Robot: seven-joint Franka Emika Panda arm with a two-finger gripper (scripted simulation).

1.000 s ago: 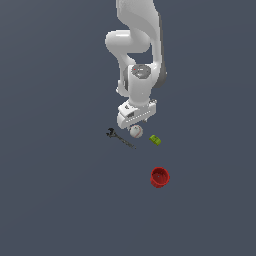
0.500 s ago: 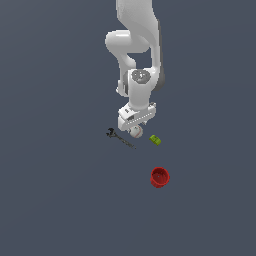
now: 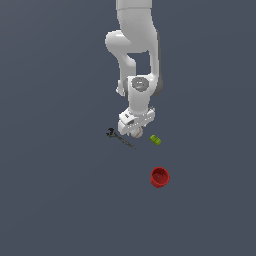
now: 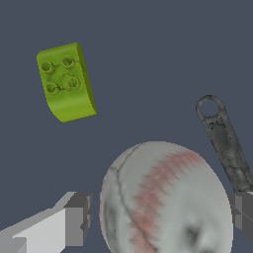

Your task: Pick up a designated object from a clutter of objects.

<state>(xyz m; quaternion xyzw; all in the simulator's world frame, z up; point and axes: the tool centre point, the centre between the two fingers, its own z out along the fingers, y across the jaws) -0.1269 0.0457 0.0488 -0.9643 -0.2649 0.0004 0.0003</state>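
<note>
In the exterior view, we saw our gripper [image 3: 135,131] lowered over the baseball [image 3: 137,133], which sat on the table [image 3: 60,200] between the black wrench [image 3: 119,138] and the green block [image 3: 155,140], the red cup [image 3: 160,177] well apart. In the wrist view, the jaws stood wide, one finger [image 4: 74,220] on either side of the ball [image 4: 165,202] with gaps showing. We judged the grasp step in hand; next came closing, then lifting.
</note>
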